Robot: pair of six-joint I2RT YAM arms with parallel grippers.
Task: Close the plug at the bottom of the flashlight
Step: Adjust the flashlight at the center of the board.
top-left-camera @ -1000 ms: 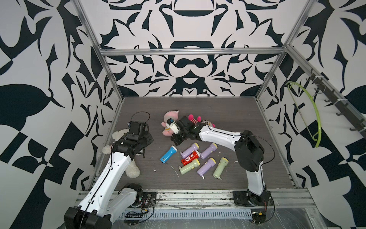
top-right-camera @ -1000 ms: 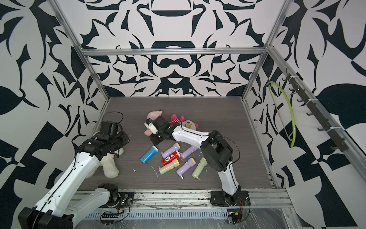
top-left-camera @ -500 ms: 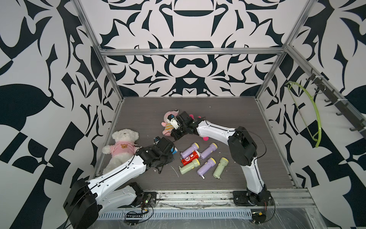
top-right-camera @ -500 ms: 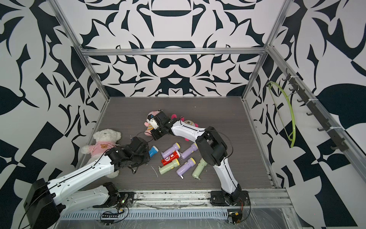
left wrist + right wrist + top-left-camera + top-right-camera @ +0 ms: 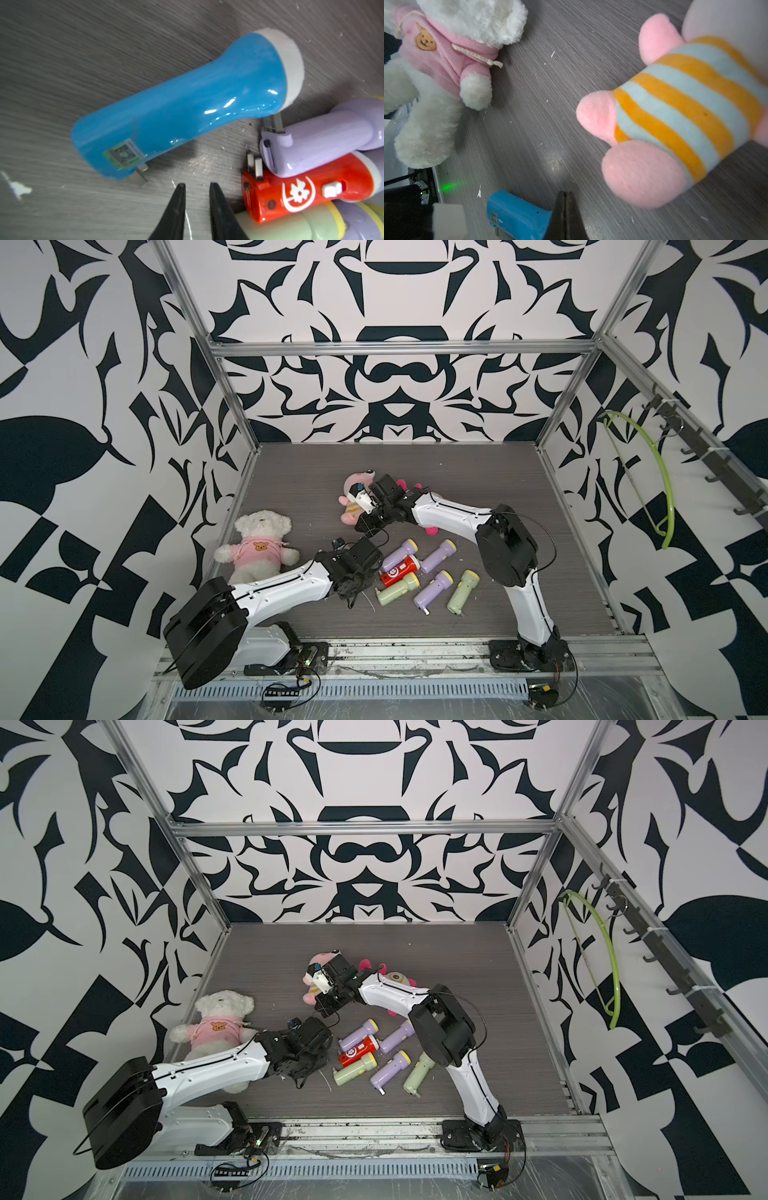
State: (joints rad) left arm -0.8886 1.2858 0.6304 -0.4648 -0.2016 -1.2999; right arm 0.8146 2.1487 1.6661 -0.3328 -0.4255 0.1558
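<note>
Flashlight point(image 5: 182, 108), slick stiff plastic, is lying loose while I'm bringing my nearly closed, empty left hand point(image 5: 195, 187) toward its plug point(image 5: 140, 174).

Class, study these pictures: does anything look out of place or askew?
Yes. The blue flashlight lies on the table with its metal plug prongs sticking out at the bottom instead of folded shut; the red flashlight's stick out too.

A white teddy bear point(image 5: 218, 1017) in a pink top is seen at the left edge of the grey surface point(image 5: 457, 969). A cluster of purple, red and green flashlights point(image 5: 374, 1054) is laid between the two arms. The left claw point(image 5: 305, 1052) is lowered just beside the cluster.
</note>
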